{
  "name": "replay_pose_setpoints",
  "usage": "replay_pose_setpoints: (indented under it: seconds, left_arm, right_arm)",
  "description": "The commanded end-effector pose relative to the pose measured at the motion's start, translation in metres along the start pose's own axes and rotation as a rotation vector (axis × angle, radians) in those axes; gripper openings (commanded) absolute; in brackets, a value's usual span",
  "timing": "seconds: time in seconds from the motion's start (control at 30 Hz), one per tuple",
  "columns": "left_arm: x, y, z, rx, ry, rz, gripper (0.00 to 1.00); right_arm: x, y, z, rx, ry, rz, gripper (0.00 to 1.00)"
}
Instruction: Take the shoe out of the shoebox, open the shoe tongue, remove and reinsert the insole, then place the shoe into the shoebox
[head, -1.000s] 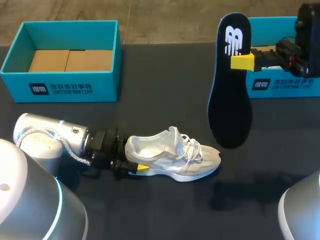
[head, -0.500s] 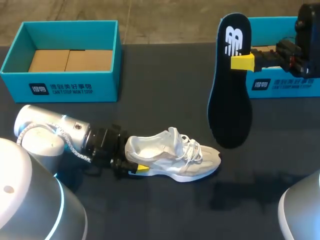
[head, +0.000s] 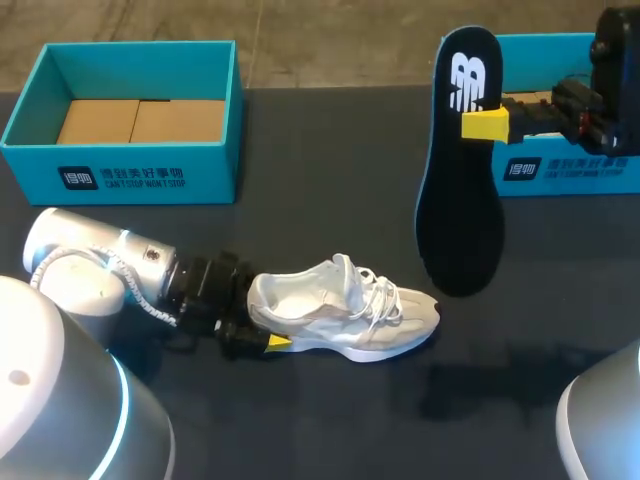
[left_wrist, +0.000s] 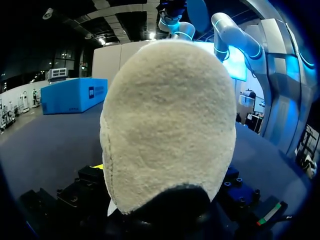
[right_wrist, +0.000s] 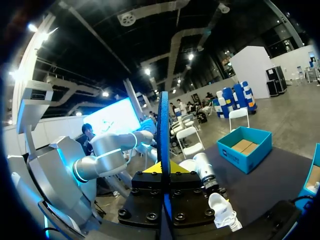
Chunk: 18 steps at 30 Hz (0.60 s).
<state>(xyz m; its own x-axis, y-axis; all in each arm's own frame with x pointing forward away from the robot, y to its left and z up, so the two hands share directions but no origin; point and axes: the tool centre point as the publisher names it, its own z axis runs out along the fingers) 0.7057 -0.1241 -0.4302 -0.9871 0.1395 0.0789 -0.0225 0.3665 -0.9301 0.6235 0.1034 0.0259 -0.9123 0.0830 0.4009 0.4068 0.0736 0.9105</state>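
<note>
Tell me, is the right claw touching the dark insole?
Touching. The right wrist view shows the insole edge-on, clamped between the right gripper's two fingers.

Teal open shoeboxes on the table: two, the left shoebox and the right shoebox. White shoes: two, one partly hidden in the right shoebox; dark insole: one. Robot grippers with yellow tips: two, the left gripper and the right gripper.
</note>
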Motion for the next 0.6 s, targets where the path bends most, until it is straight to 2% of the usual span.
replay_pose_setpoints:
  seconds: [0.03, 0.23, 0.6]
  left_arm:
    - [0.008, 0.003, -0.012, -0.033, 0.008, 0.011, 1.00]
    - [0.008, 0.006, -0.023, -0.063, 0.000, 0.010, 1.00]
    - [0.008, 0.017, -0.033, -0.100, -0.006, -0.006, 1.00]
  right_arm:
    - [-0.002, 0.000, 0.002, 0.002, 0.001, 0.001, 0.00]
    - [0.000, -0.001, 0.003, 0.003, 0.001, 0.002, 0.00]
    - [0.015, -0.018, -0.003, -0.008, -0.024, 0.036, 0.00]
